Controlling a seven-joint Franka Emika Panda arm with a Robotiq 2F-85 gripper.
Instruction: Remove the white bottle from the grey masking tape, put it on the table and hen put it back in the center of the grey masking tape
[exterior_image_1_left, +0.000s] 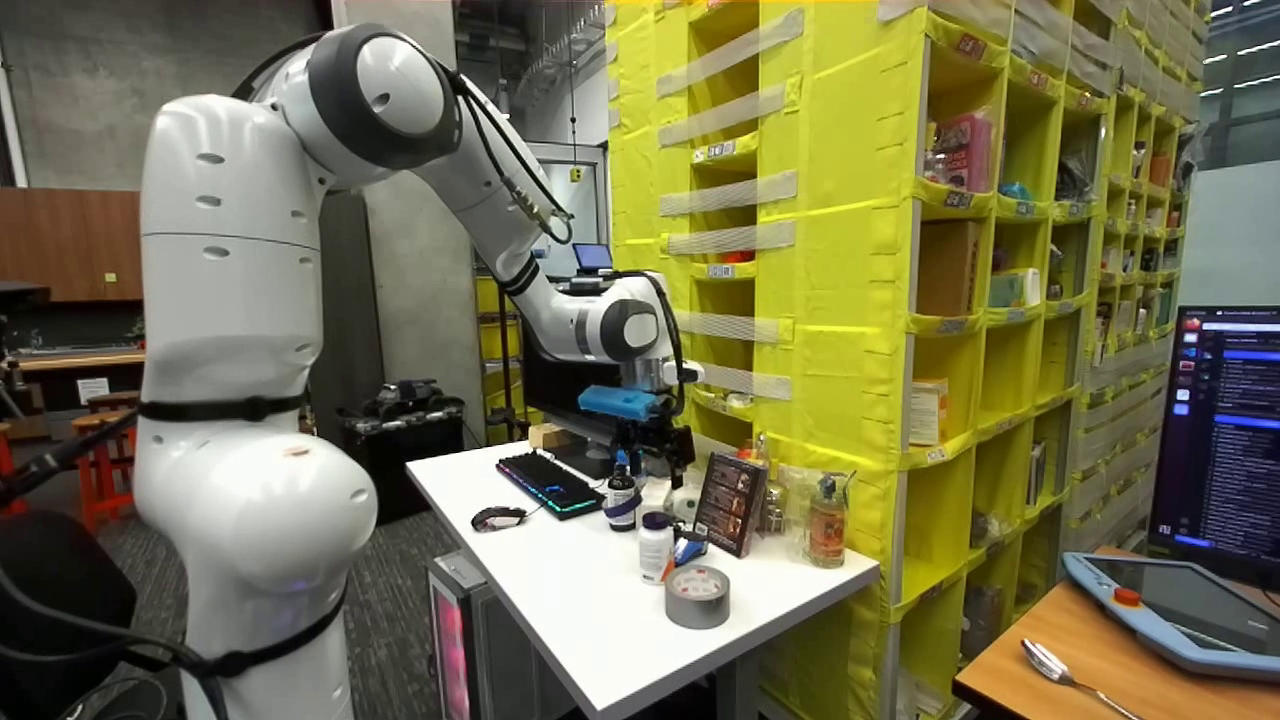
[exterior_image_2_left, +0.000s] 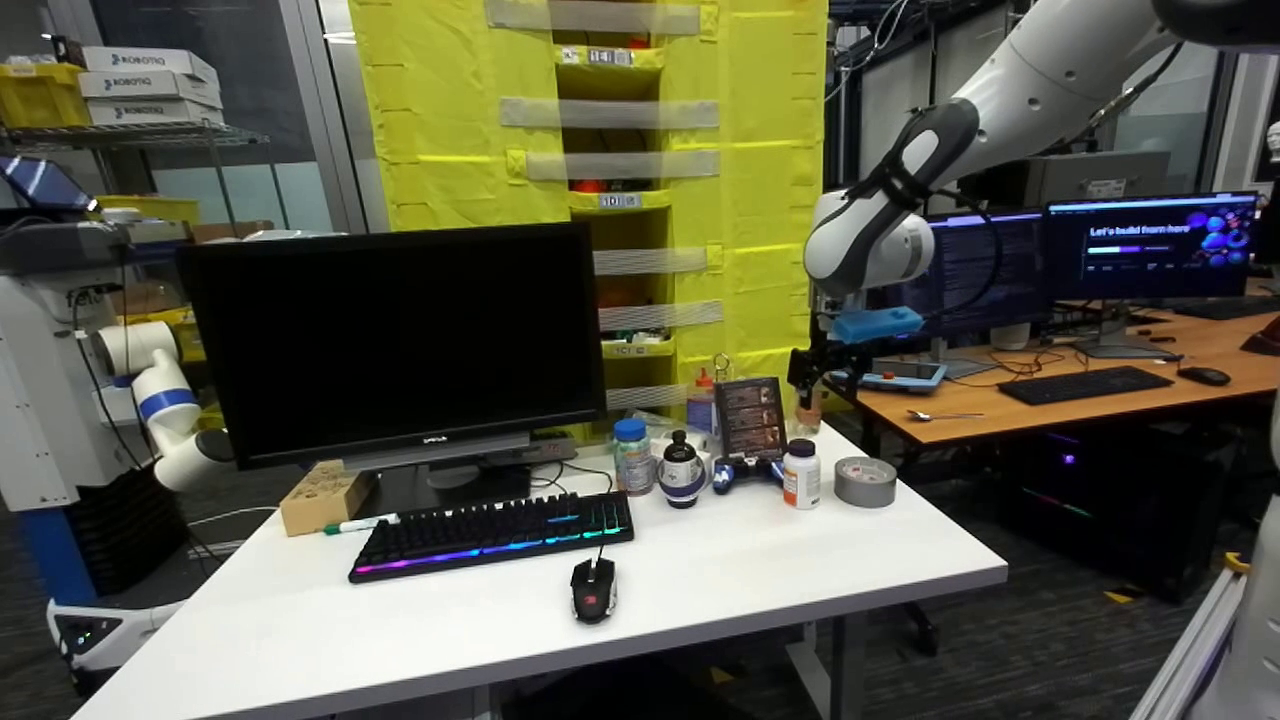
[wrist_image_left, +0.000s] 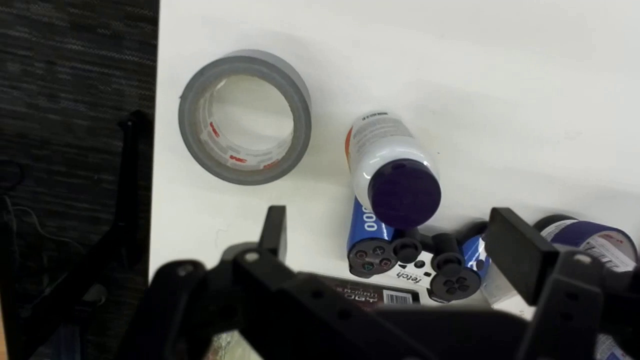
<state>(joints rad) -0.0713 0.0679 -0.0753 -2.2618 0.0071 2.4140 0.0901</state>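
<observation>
The white bottle (wrist_image_left: 380, 142) with its dark purple cap stands upright on the table (exterior_image_2_left: 700, 570), beside the grey masking tape (wrist_image_left: 245, 175) and apart from it. In an exterior view the white bottle (exterior_image_1_left: 655, 555) is close to the tape roll (exterior_image_1_left: 697, 608), which lies flat near the table's end. Nothing sits in the roll's hole in the wrist view. My gripper (wrist_image_left: 395, 235) hangs above the table with its jaws wide apart. No object is held between its fingers (wrist_image_left: 520, 255); the bottle's cap shows beyond them in the wrist view.
A blue-and-white game controller (wrist_image_left: 420, 260) lies right behind the bottle. Around it stand a dark box (exterior_image_1_left: 730, 503), a dark bottle (exterior_image_2_left: 682, 470), a blue-capped jar (exterior_image_2_left: 632, 460) and an amber bottle (exterior_image_1_left: 827, 525). Yellow shelving (exterior_image_1_left: 840, 300) rises behind. A keyboard (exterior_image_2_left: 500, 530) and mouse (exterior_image_2_left: 594, 590) lie farther along.
</observation>
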